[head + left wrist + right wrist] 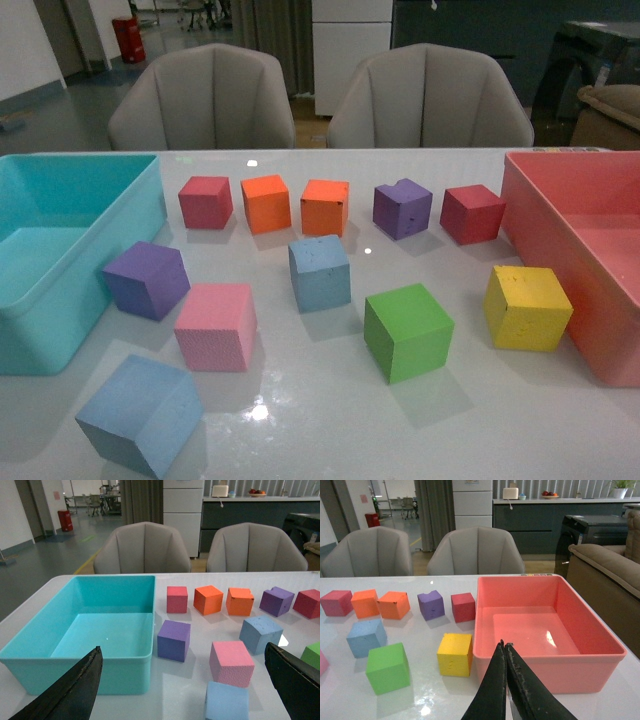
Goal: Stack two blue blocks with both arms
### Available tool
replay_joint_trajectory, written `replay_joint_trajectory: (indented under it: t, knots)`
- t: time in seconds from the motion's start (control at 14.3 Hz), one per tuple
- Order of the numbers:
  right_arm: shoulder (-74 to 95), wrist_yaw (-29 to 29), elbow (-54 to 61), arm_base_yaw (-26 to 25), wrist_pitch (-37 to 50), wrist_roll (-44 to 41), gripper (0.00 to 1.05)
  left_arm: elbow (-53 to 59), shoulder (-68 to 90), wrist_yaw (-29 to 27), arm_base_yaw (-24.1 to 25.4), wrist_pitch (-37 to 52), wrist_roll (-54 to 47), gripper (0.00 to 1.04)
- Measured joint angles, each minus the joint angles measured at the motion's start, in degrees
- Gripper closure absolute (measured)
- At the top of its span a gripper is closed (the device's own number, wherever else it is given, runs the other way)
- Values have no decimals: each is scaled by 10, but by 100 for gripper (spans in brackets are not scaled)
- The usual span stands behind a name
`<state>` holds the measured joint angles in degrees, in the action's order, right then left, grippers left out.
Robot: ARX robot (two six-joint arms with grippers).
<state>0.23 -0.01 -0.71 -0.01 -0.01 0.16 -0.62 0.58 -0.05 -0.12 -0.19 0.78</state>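
**Start of the stack, read left to right.**

- **Left claw** [182, 652]: I see its 2 fingers spread wide, holding nothing.
- **Blue block 1** [227, 702] lies just ahead of the left claw, inside the span of its fingers. The pink cube [231, 662] sits just beyond it.
- **Blue block 2** [261, 634] rests farther ahead of the left claw, past the pink cube. From the right claw [503, 647] it lies ahead and toward the robot's left, beyond the green cube [387, 667].
- **Right claw:** its fingers are pressed together and it is empty.

Neither block is lifted, and the 2 stand well apart.

**Hazards, as I judge them:**

1. The left claw closes off-centre and drags the pink cube or skews blue block 1.
2. The right claw descends unopened and shoves blue block 2 across the glossy table [520, 430].
3. The right claw's reach clips the green cube.
4. Foam squeezed hard springs crooked on release, and the stack topples.
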Motion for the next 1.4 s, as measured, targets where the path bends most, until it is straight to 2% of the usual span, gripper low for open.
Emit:
replay_joint_trajectory:
  t: [0.07, 0.14, 0.42, 0.56, 0.7, 0.77, 0.84, 0.98, 1.12, 1.26, 1.4]
  knots:
    - [0, 0, 0, 0, -2, 0, 103, 0, 0, 0, 0, 0, 0, 7]
    - [0, 0, 0, 0, -2, 0, 92, 0, 0, 0, 0, 0, 0, 7]
    - [0, 0, 0, 0, -2, 0, 32, 0, 0, 0, 0, 0, 0, 7]
    - [0, 0, 0, 0, -2, 0, 6, 0, 0, 0, 0, 0, 0, 7]
    - [0, 0, 0, 0, -2, 0, 7, 0, 0, 1, 0, 0, 0, 7]
    - [0, 0, 0, 0, -2, 0, 6, -31, 34, 33, 6, -94, 9, 7]
    - [0, 0, 0, 0, -2, 0, 6, -65, 89, 57, 7, -144, 26, 7]
    - [0, 0, 0, 0, -2, 0, 6, -71, 154, 64, -7, -58, 41, 7]
    - [0, 0, 0, 0, -2, 0, 6, -76, 340, 74, -51, 95, 61, 7]
    - [0, 0, 0, 0, -2, 0, 6, -103, 494, 59, -80, 216, 63, 7]
    - [0, 0, 0, 0, -2, 0, 6, -110, 530, 54, -87, 241, 63, 7]
